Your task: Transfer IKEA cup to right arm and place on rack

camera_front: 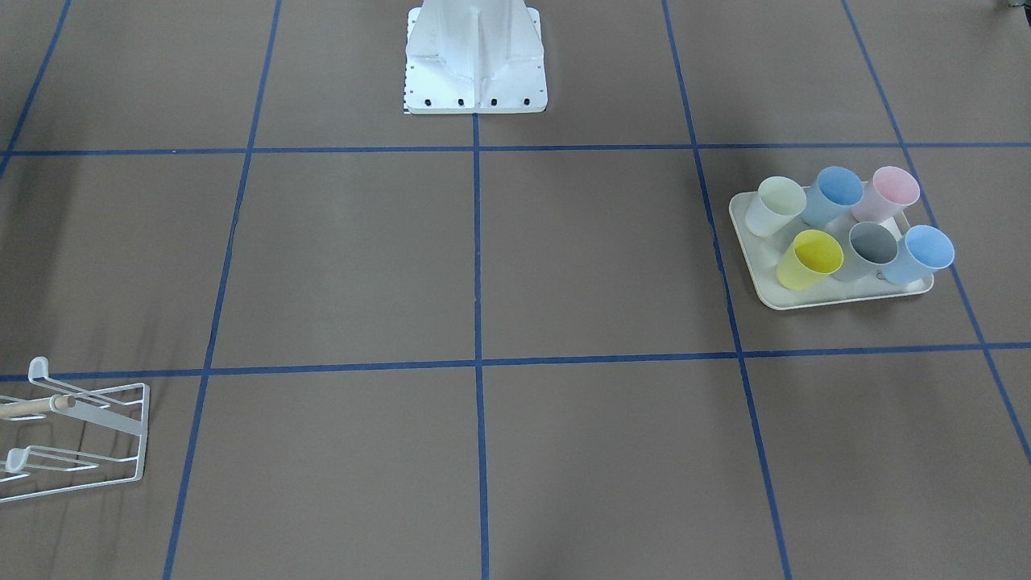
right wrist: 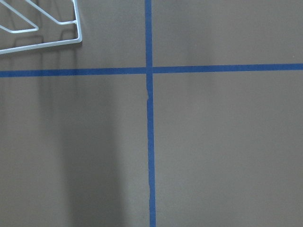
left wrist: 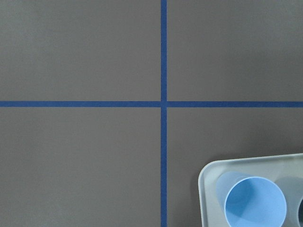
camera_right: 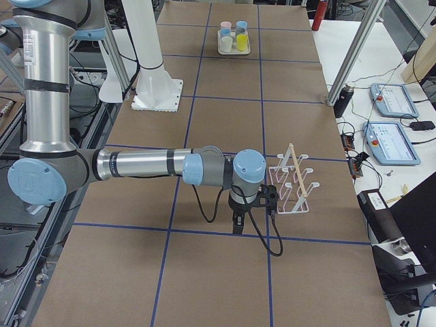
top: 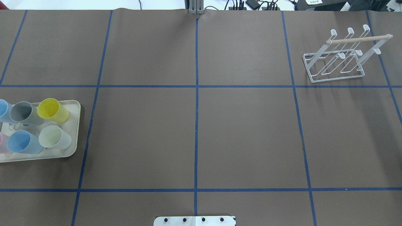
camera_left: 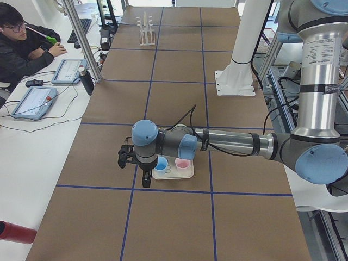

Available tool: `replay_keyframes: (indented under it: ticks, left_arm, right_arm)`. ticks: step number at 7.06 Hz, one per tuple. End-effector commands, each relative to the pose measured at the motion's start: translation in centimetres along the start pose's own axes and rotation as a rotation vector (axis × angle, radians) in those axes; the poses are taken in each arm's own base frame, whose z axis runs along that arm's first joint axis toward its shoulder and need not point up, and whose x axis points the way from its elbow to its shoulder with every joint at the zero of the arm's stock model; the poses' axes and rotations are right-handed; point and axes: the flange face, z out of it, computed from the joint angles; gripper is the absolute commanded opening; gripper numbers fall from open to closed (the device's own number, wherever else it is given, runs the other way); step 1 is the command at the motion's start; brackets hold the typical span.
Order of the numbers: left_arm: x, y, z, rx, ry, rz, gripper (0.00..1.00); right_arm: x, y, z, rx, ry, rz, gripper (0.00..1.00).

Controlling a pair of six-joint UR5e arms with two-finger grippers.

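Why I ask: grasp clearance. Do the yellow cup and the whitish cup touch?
Apart. The overhead view shows bare tray between the yellow cup and the whitish cup.

We're looking at matt brown paper on the table (top: 245, 135), smooth matt plastic cups (camera_front: 809, 259), a white-coated wire rack (top: 318, 55), and a bare wood dowel (top: 358, 39).

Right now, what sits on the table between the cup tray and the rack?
Nothing: the overhead view shows only bare brown tabletop with blue tape lines between tray and rack.
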Motion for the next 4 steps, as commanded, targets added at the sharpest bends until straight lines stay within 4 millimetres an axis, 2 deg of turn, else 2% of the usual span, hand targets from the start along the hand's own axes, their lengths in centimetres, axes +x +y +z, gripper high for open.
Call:
replay_keyframes:
  ticks: [1, 3, 4]
  left_arm:
    - [0.0, 0.0, 0.0, 0.001, -0.001, -0.001, 1.00]
    - [0.2, -0.3, -0.2, 0.005, -0.002, 0.005, 1.00]
    - [1.5, -1.7, -1.3, 0.030, -0.002, 0.029, 1.00]
  right_arm:
    - [-0.1, -0.2, -0.1, 0.002, 0.001, -0.003, 1.00]
    - [-0.5, -0.4, -0.5, 0.011, 0.001, -0.011, 1.00]
    - [-1.0, -0.7, -1.1, 0.026, -0.003, -0.025, 1.00]
